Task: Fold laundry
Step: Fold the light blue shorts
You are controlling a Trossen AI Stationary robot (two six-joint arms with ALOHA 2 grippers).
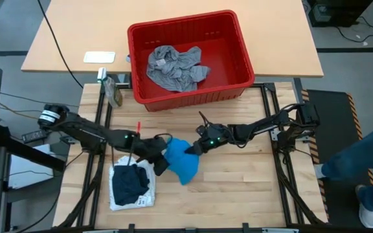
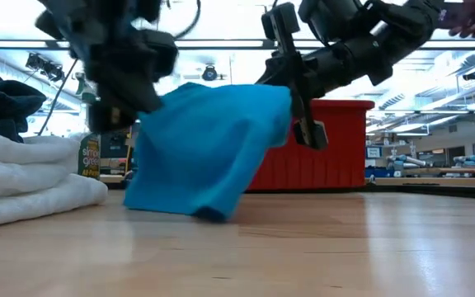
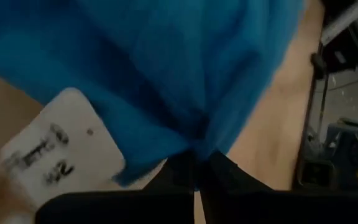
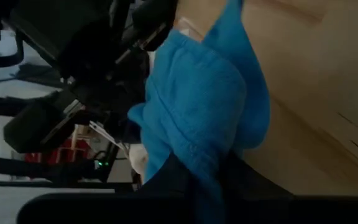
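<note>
**Blue Garment Held by 2 Grippers Near the Red Basket**

The landmark is the red basket, which stands at the far edge of the wooden table.

1. The bright blue garment hangs in front of the basket, toward the near side of the table. In the low view its upper edge is lifted and its lower corner touches the tabletop.
2. The left gripper is in front of the basket's left half. Its fingers are closed tight on the left edge of the blue garment; the left wrist view shows the cloth pinched between the dark fingers, with a white tag beside it.
3. The right gripper is in front of the basket's middle. Its fingers are narrow, clamped on the garment's right edge.
4. A grey garment lies crumpled inside the basket.
5. A dark navy garment lies on a folded white garment, in front of the basket's left corner and just beside the left gripper.
6. A white card lies left of the basket on the far tabletop.
</note>
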